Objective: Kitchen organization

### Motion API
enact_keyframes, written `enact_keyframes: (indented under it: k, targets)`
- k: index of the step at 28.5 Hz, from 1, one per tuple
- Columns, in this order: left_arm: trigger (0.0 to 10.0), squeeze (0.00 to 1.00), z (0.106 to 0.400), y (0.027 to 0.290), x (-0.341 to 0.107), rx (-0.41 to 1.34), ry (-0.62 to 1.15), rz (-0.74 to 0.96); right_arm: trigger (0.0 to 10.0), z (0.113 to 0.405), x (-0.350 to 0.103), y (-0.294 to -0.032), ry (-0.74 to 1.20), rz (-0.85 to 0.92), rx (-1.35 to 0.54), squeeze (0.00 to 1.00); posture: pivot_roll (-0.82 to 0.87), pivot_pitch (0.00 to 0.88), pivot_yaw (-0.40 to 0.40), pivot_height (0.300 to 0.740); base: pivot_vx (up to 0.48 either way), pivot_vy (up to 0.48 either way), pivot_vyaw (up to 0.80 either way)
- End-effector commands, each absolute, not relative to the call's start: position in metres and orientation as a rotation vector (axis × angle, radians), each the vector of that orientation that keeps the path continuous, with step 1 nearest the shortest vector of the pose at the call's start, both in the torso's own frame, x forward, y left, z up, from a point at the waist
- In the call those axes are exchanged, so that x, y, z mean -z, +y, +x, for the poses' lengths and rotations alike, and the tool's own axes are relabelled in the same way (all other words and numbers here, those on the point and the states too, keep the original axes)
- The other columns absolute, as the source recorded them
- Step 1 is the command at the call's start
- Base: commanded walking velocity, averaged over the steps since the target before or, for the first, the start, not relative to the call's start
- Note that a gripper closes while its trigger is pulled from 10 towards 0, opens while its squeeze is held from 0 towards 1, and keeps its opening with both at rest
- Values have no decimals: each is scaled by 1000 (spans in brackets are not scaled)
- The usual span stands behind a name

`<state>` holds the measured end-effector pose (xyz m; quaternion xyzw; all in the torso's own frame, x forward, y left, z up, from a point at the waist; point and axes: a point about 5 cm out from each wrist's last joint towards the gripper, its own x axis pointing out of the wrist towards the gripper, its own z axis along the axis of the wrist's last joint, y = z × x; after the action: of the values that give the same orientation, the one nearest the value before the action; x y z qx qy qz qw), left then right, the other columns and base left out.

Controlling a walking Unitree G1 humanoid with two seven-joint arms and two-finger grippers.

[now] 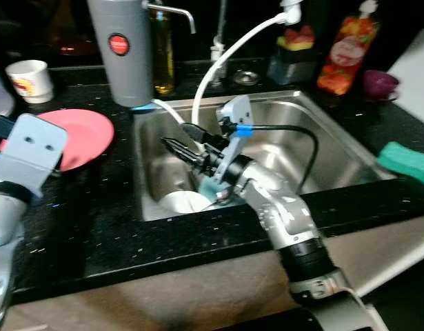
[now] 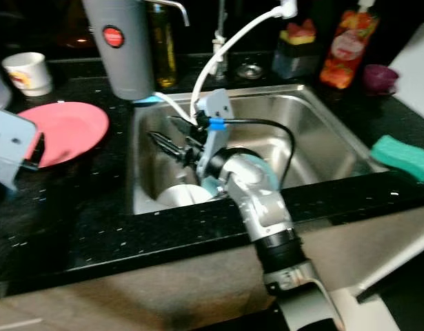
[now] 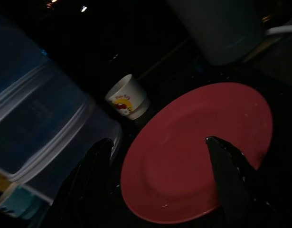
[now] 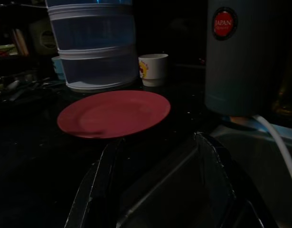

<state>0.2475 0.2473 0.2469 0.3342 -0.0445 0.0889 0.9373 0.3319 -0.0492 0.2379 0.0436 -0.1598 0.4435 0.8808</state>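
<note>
A pink plate lies on the black counter to the left of the steel sink. My left gripper hovers open well above the counter, at the near left side of that plate, with nothing between its fingers. My right gripper is open over the left part of the sink, fingers pointing toward the plate and empty. A white dish lies in the sink bottom under the right wrist, beside a teal item that the wrist partly hides.
A grey flask, an oil bottle and a white cup stand behind the plate. A white hose arcs into the sink. Stacked clear containers stand far left. A green sponge, an orange bottle and a purple cup sit right.
</note>
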Motion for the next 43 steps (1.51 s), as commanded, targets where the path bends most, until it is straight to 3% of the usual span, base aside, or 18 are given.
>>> enact_keyframes:
  k: [1,19,26,33,43]
  targets:
    - [10000,0,252,244,-244,-148,-83,655,10000,334,-236,-53,-316,83,-904,0,155,0,-37,740,0,0,731]
    - [10000,0,262,239,-248,-88,-101,630,10000,335,-243,-61,-338,96,-863,0,147,0,-21,740,0,0,715]
    - [10000,0,263,241,-250,-93,-104,630,10000,341,-242,-63,-314,91,-801,0,148,0,-25,740,0,-384,0]
    - [10000,0,275,252,-262,-81,-148,687,10000,345,-242,-64,-298,71,-758,0,141,0,-27,740,0,0,0]
    - [10000,0,301,263,-259,92,-118,853,10000,347,-244,-70,-272,74,-744,0,110,0,-20,740,0,0,-240]
